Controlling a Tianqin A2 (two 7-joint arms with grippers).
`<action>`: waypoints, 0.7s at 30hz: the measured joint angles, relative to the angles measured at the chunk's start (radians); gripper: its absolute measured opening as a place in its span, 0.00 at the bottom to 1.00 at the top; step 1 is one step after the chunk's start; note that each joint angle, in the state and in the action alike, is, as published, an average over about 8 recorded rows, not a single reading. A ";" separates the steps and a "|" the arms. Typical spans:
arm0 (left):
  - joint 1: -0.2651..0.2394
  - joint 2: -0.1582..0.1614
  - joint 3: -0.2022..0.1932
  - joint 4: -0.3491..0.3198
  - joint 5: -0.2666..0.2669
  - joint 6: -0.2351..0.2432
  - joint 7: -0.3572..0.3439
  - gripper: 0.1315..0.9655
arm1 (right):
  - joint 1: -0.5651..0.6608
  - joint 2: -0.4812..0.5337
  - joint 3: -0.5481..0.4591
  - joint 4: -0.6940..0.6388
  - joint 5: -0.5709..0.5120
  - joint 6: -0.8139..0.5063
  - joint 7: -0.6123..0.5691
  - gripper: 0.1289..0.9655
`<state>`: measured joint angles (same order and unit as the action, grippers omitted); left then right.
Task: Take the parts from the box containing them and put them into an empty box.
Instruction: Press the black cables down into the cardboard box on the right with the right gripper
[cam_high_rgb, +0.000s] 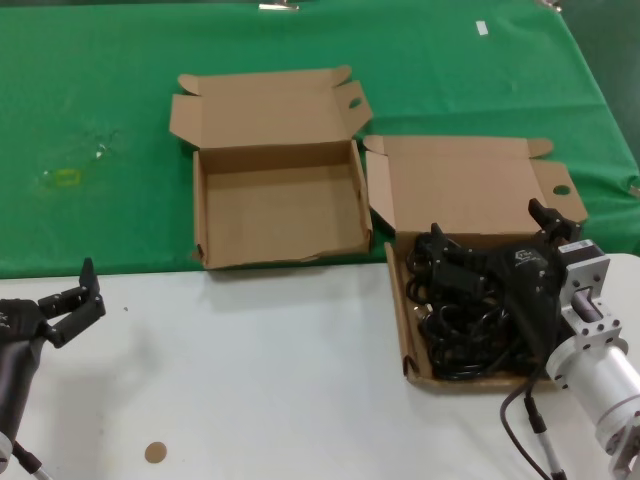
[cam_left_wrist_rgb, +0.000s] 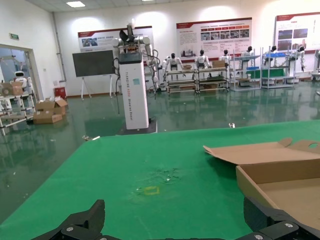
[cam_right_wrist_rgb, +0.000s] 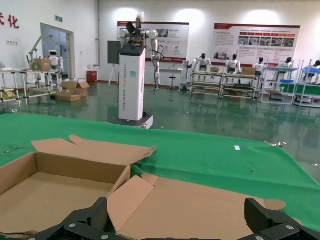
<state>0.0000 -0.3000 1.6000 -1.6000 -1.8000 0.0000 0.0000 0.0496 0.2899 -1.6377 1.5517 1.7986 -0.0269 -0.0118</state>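
Note:
The box containing the parts (cam_high_rgb: 398, 300) is the brown one at the right, its flap lid (cam_high_rgb: 470, 185) open, also in the right wrist view (cam_right_wrist_rgb: 200, 205). Black tangled parts (cam_high_rgb: 450, 325) fill it. The empty box (cam_high_rgb: 280, 205), wider than deep, sits left of it on the green cloth and shows in the right wrist view (cam_right_wrist_rgb: 50, 195) and the left wrist view (cam_left_wrist_rgb: 280, 182). My right gripper (cam_high_rgb: 490, 230) (cam_right_wrist_rgb: 177, 222) is open, just above the parts at the back of their box, holding nothing. My left gripper (cam_high_rgb: 78, 300) (cam_left_wrist_rgb: 175, 222) is open and empty at the near left.
The boxes rest at the seam between a green cloth (cam_high_rgb: 100, 110) and a white table top (cam_high_rgb: 250, 380). A yellow mark (cam_high_rgb: 62, 177) is on the cloth at the left. A small brown disc (cam_high_rgb: 154, 452) lies on the white top near my left arm.

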 joint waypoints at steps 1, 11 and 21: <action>0.000 0.000 0.000 0.000 0.000 0.000 0.000 1.00 | 0.000 0.000 0.000 0.000 0.000 0.000 0.000 1.00; 0.000 0.000 0.000 0.000 0.000 0.000 0.000 1.00 | 0.000 0.000 0.000 0.000 0.000 0.000 0.000 1.00; 0.000 0.000 0.000 0.000 0.000 0.000 0.000 1.00 | 0.000 0.000 0.000 0.000 0.000 0.000 0.000 1.00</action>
<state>0.0000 -0.3000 1.6000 -1.6000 -1.8000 0.0000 0.0000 0.0496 0.2899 -1.6377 1.5517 1.7986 -0.0269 -0.0118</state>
